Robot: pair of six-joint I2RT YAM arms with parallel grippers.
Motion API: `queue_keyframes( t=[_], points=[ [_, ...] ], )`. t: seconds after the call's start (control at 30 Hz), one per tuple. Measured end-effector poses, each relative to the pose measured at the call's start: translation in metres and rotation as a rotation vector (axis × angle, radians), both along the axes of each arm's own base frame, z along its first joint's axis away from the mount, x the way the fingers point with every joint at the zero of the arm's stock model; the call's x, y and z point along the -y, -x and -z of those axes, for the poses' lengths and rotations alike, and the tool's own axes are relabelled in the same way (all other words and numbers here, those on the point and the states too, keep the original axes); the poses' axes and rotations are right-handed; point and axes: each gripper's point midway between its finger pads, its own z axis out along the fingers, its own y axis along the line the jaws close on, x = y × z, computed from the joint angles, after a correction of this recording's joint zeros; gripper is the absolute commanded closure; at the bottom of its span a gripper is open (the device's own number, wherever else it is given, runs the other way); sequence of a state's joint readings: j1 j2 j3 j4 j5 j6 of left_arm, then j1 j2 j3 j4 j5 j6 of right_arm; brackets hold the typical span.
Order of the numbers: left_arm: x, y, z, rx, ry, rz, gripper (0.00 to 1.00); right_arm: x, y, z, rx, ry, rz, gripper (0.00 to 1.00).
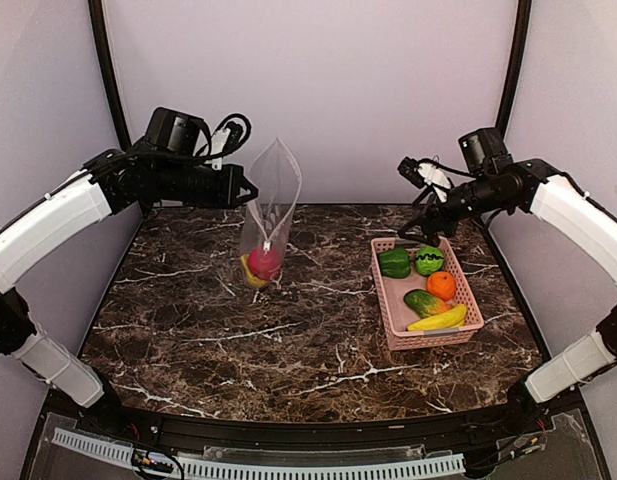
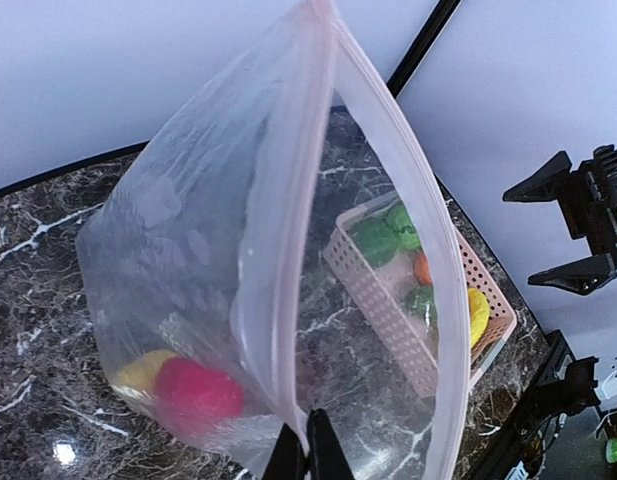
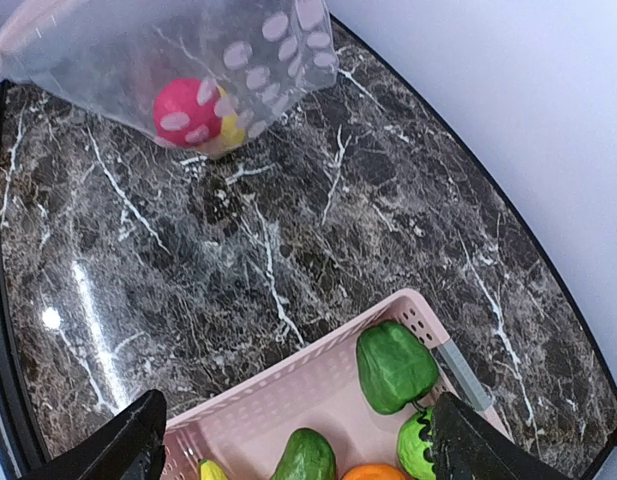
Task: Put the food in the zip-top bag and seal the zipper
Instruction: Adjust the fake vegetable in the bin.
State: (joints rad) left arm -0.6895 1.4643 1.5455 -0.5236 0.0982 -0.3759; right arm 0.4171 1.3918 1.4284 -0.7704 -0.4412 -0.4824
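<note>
The zip-top bag (image 1: 271, 205), red apple (image 1: 265, 262) inside, hangs open from the left gripper (image 1: 250, 187) clenched on its rim; loading looks underway, so the empty, spread right gripper (image 1: 420, 220) above the pink basket (image 1: 435, 339) should next take a green pepper (image 1: 394, 262).

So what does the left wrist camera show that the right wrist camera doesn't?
Only the left wrist view: the zip-top bag's open mouth with its pink zipper, the left gripper pinching its edge, and the open right gripper beyond. Only the right wrist view: the bag's pale round dots. Both: the red apple and a yellow piece in the bag, the basket, a green pepper, the marble table.
</note>
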Motion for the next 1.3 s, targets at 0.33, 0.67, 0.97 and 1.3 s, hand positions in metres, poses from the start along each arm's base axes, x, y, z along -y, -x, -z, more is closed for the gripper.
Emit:
queue_keyframes(
  t=[0.33, 0.67, 0.97, 1.3],
  points=[
    [-0.062, 0.03, -0.028, 0.07, -0.237, -0.048, 0.99, 0.022, 0.027, 0.068, -0.11, 0.152, -0.026, 0.14],
    [-0.091, 0.068, -0.022, 0.04, -0.272, -0.025, 0.99, 0.034, 0.049, 0.072, -0.093, 0.208, -0.075, 0.2],
    [-0.061, 0.067, 0.051, -0.114, -0.268, 0.078, 0.99, 0.05, 0.046, 0.129, -0.23, 0.33, -0.039, 0.28],
    [-0.044, 0.052, 0.045, -0.054, -0.187, 0.073, 0.99, 0.046, -0.018, 0.176, -0.26, 0.399, 0.009, 0.27]
  ],
)
